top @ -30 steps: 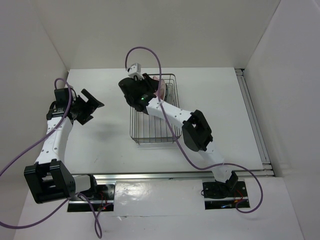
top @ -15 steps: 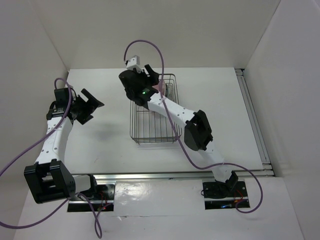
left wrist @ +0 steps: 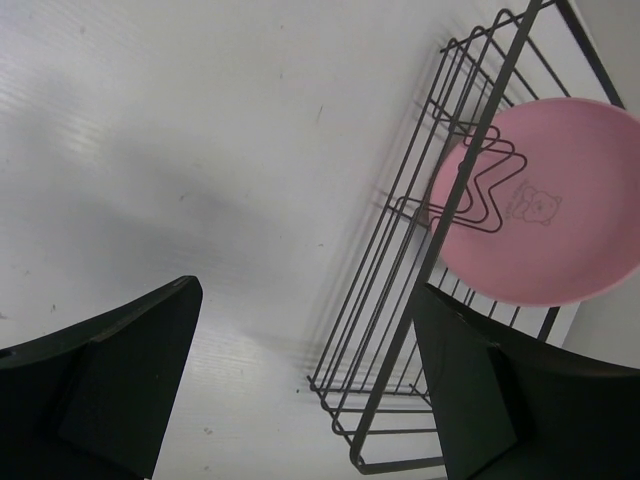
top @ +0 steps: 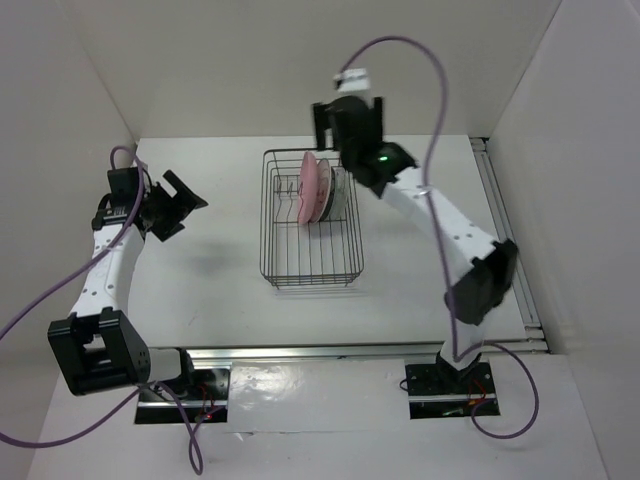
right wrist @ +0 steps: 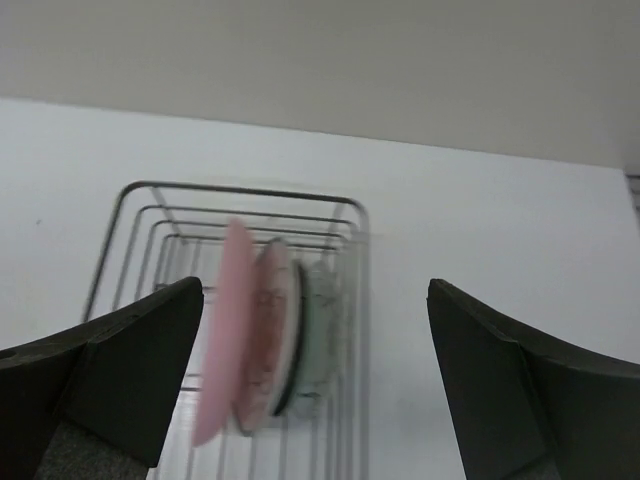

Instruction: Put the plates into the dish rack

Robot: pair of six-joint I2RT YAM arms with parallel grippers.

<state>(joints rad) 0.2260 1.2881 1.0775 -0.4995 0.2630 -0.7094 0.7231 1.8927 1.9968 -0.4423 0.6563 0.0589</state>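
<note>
The right gripper (right wrist: 315, 288), jaws wide and empty, should rise straight clear of the pink round plate (right wrist: 228, 330) standing upright below between them in the black wire dish rack (top: 310, 265); the left gripper (left wrist: 308, 288) gapes empty too.

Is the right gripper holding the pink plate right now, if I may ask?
No, the right gripper is open and clear of the pink plate, which stands in the dish rack.

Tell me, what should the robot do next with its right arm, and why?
Probably draw the right tool back toward its base and rest. Its jaws are open and empty, the pink plate stands on edge in the dish rack beside other plates, and no plate shows outside the rack.
</note>
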